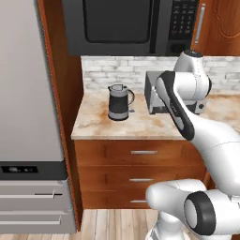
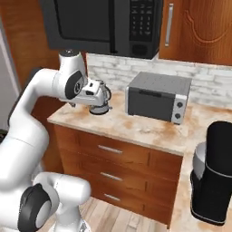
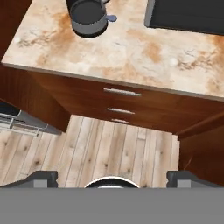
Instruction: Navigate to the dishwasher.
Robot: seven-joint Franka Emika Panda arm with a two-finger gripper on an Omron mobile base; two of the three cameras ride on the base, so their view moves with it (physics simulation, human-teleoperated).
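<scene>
The base faces a corner table (image 1: 98, 126) with wooden drawers, a dark kettle (image 1: 120, 102) and a toaster oven (image 2: 157, 97). No light-grey dishwasher front is visible, so I judge the drive unfinished. The gripper (image 3: 112, 178) hangs over the floor, tips wide apart, holding nothing. The left base view adds the grey fridge (image 1: 28, 117); the right adds a black coffee machine (image 2: 214, 174)

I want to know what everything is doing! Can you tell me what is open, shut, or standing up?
Microwave: door shut.
Toaster oven: door shut, on the counter.
Kettle: upright, lid on.
Drawers: all shut.
Fridge: shut.
Upper cabinet: door shut.
Claw: open, holding nothing.
</scene>
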